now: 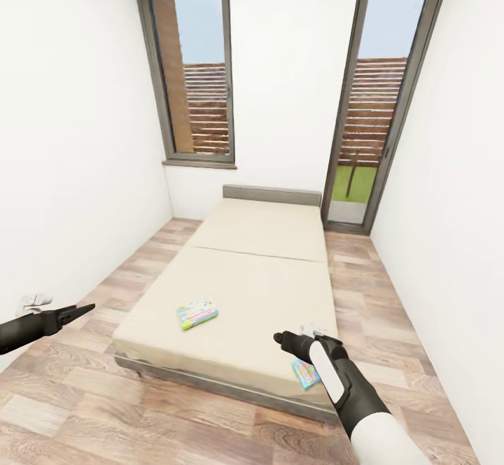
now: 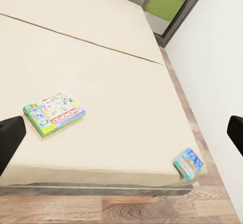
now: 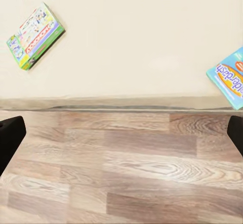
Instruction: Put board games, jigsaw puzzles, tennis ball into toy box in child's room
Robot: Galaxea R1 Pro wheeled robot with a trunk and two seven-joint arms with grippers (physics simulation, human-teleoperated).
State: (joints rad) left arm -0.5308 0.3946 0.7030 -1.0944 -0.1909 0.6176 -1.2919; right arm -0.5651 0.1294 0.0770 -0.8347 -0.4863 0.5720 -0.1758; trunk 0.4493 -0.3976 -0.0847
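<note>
The right gripper (image 1: 302, 333) hangs over the near right corner of the bed (image 1: 266, 269). In the right wrist view its two dark fingers (image 3: 10, 138) sit far apart at the picture's edges, with nothing between them. The left gripper (image 1: 82, 309) hovers over the wood floor (image 1: 84, 395), beside the bed's left side — its fingers (image 2: 9, 138) are spread wide too and hold nothing.

Two board games lie flat on the beige mattress. The blue board game (image 1: 306, 374) is at the near right corner, just under the right arm; part of a word reads "dash" (image 3: 230, 77). The green board game (image 1: 197, 313) lies near the foot edge, toward the left. It has a red band that reads "MONOPOLY". Its long side runs slantwise across the bed.
</note>
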